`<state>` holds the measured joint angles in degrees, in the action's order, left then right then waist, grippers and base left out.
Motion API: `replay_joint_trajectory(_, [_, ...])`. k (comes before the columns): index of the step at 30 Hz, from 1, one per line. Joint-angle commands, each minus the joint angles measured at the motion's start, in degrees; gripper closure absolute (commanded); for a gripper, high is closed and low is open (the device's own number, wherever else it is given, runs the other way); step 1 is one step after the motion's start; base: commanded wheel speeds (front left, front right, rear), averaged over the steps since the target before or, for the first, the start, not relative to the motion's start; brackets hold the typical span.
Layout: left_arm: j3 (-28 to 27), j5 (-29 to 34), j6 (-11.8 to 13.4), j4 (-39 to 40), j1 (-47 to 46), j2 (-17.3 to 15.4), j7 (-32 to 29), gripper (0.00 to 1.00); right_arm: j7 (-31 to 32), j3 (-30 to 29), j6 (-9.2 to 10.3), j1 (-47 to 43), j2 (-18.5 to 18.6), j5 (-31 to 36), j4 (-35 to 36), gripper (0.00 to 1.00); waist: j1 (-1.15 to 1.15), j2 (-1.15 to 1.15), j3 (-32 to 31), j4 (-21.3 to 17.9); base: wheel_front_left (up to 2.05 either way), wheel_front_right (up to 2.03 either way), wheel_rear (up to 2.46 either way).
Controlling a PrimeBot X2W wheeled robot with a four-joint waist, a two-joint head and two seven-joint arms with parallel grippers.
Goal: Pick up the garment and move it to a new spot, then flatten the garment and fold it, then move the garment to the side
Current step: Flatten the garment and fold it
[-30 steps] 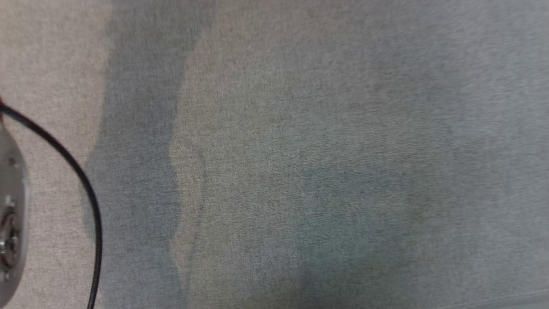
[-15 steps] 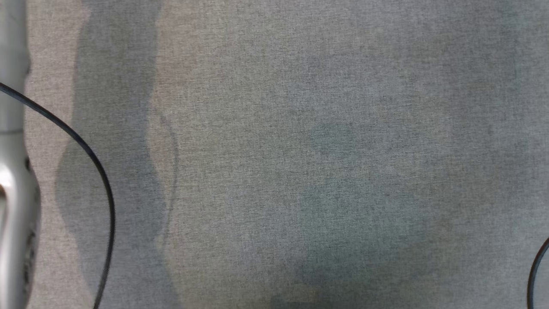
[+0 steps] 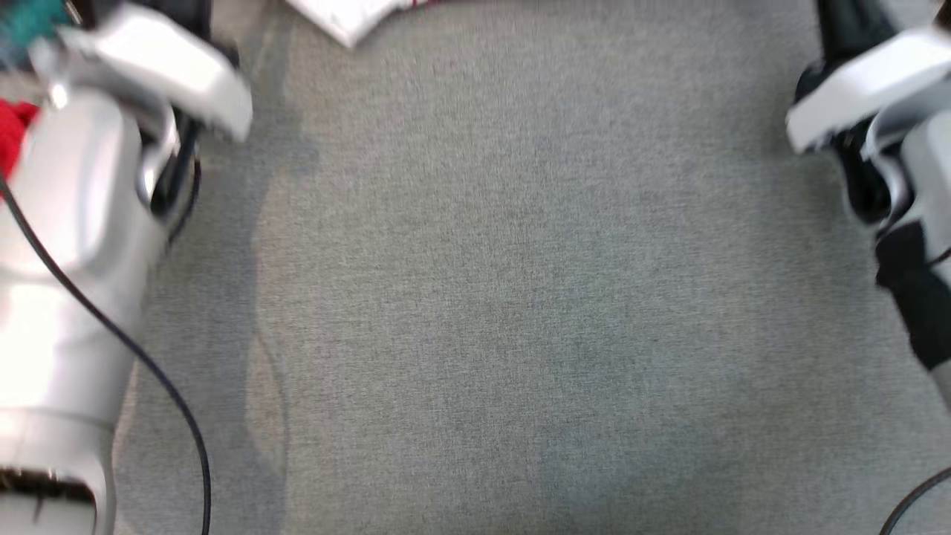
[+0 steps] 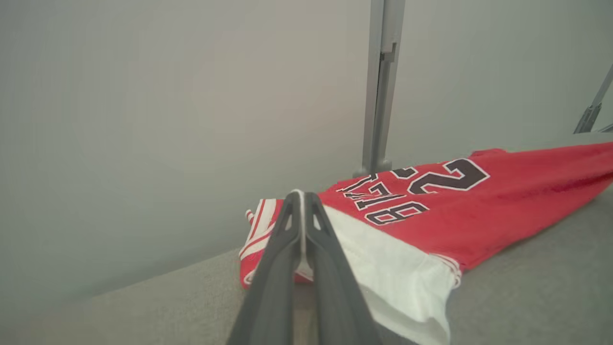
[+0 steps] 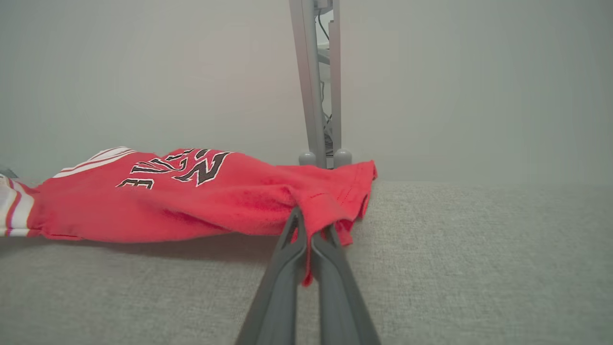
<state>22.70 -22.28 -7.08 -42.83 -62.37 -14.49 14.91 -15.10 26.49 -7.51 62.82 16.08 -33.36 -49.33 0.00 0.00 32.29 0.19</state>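
Left gripper: clamped on the jersey's white striped edge.
Right gripper: clamped on its red hem.
Jersey: stretched between both, low over the grey cloth.
Progress: apparently picked up and mid-move; flattening, folding and setting aside remain.

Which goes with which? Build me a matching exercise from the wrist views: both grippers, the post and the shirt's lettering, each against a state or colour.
1. left gripper
2. right gripper
3. metal post
4. lettering

A. black, outlined in white
B. shut on the red hem of the jersey
C. upright behind the jersey
D. shut on the jersey's white, striped end

Pairs: 1-D, 2-B, 3-C, 4-A
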Motion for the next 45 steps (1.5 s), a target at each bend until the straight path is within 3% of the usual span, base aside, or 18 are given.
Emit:
replay_joint_trajectory(1, [0.48,1.25,0.14,-0.79,3.20,-0.83,0.28,1.00,-0.15,0.85,0.04,-2.17,0.00,-1.29,-0.90,1.00,0.00,0.00,-3.38,0.23,0.00,0.00,0.00])
replay_joint_trajectory(15, [4.01,2.22,0.03,-8.41,19.09,-0.60,0.26,1.00,-0.06,10.89,0.04,-10.21,1.02,-10.60,-6.71,1.00,0.00,0.00,-13.64,2.21,0.00,0.00,0.00])
replay_joint_trajectory(25, [11.55,0.69,-0.35,-6.41,25.96,-1.03,-2.52,1.00,1.83,16.06,0.04,-14.74,2.81,-16.33,-7.57,1.00,0.00,0.00,-18.97,4.15,0.00,0.00,0.00])
replay_joint_trajectory(33, [19.94,-6.28,-0.40,4.89,31.46,-6.88,-7.11,1.00,3.71,19.71,0.04,-17.70,5.60,-20.51,-7.32,1.00,0.00,0.00,-22.11,4.49,0.00,0.00,0.00])
replay_joint_trajectory(42, [25.04,-15.14,-0.41,20.23,36.76,-14.83,-14.38,1.00,5.14,23.36,0.04,-19.28,8.20,-24.08,-6.00,1.00,0.00,0.00,-24.68,3.69,0.00,0.00,0.00])
replay_joint_trajectory(45, [28.15,-22.08,-0.41,27.54,38.38,-16.09,-16.66,1.00,6.13,24.95,0.04,-19.43,9.47,-24.71,-5.45,1.00,0.00,0.00,-25.45,3.39,0.00,0.00,0.00])
